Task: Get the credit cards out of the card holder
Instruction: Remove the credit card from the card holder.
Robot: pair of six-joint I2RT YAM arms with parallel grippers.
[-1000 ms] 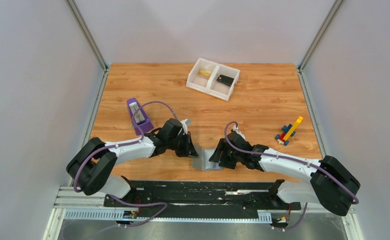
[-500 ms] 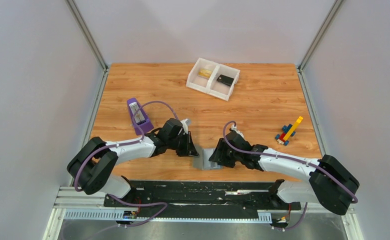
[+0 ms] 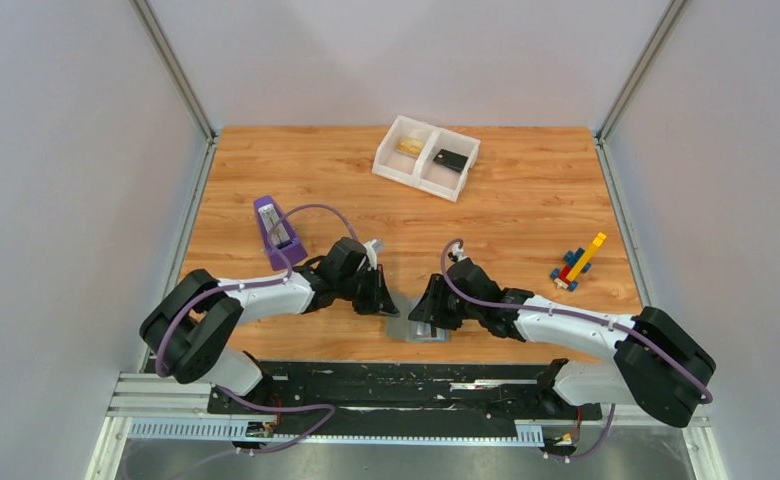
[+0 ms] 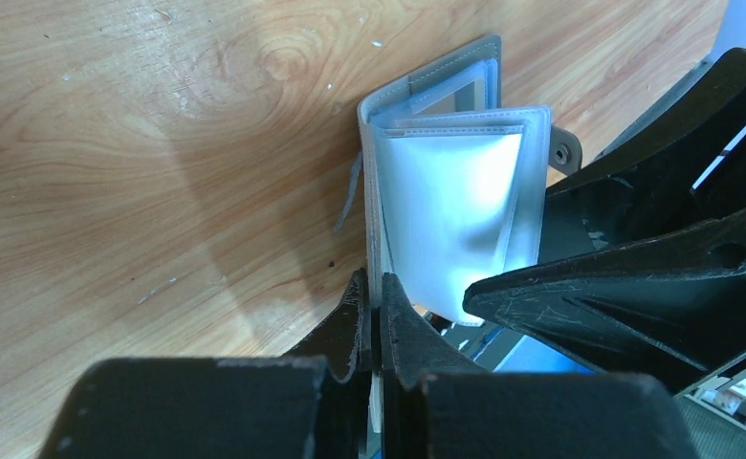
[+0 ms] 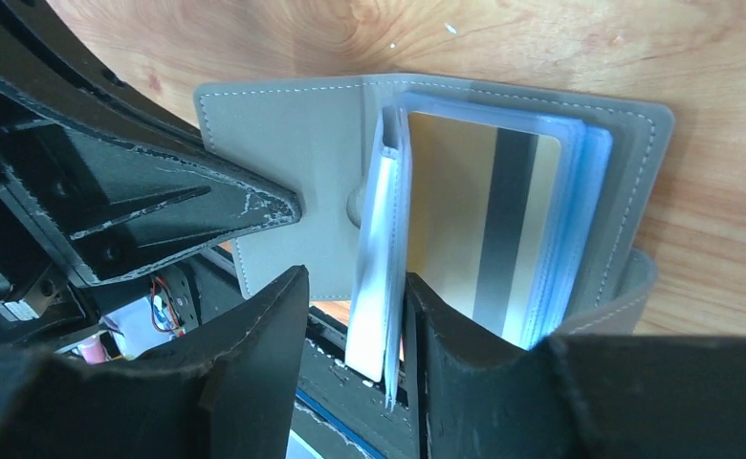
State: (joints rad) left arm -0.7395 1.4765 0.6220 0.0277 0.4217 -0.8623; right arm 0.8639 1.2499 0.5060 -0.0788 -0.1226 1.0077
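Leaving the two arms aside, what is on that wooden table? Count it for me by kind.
Grey card holder: 1
Gold card showing in it: 1
White tray: 1
Black piece in tray: 1
Yellow item in tray: 1
Purple object: 1
Toy brick build: 1
Total: 7

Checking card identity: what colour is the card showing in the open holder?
Gold card with a dark grey stripe; clearest in the right wrist view.

No legible text — anywhere.
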